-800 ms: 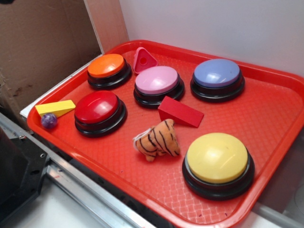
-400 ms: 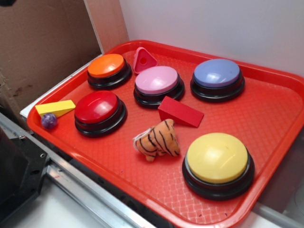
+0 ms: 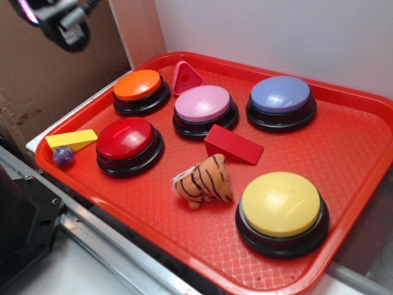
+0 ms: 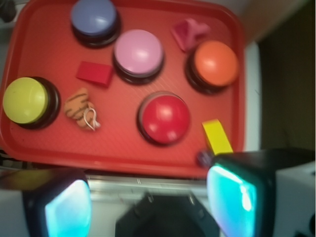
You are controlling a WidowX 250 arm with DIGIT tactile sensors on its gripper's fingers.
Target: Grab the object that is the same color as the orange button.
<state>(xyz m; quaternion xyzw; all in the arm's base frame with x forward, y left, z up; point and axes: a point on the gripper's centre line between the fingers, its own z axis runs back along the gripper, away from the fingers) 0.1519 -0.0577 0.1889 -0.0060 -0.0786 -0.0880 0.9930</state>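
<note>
Since the earlier frame, only the tool [image 3: 58, 21] has changed: it was out of sight before and is now seen at the top left corner of the exterior view, high above the bench and well apart from the red tray [image 3: 344, 141]. Nothing on the tray has been moved. In the wrist view the tool [image 4: 148, 205] is seen with its two fingers [image 4: 66, 207] wide apart, and nothing is held between them. The plush tiger [image 3: 202, 180] is lying on the tray between the red button [image 3: 129, 144] and the yellow button [image 3: 281, 209], just in front of the red wedge block [image 3: 233, 144], and it is touched by none of them. The orange button [image 3: 140, 90] is placed at the far left of the tray, beside the pink button [image 3: 204, 109] and a pink triangle piece [image 3: 186, 77]. A purple-blue button [image 3: 281, 100] is seen at the far right. Near the left rim, a yellow wedge block [image 3: 72, 139] is found with a small purple ball [image 3: 62, 156] just beside it.
</note>
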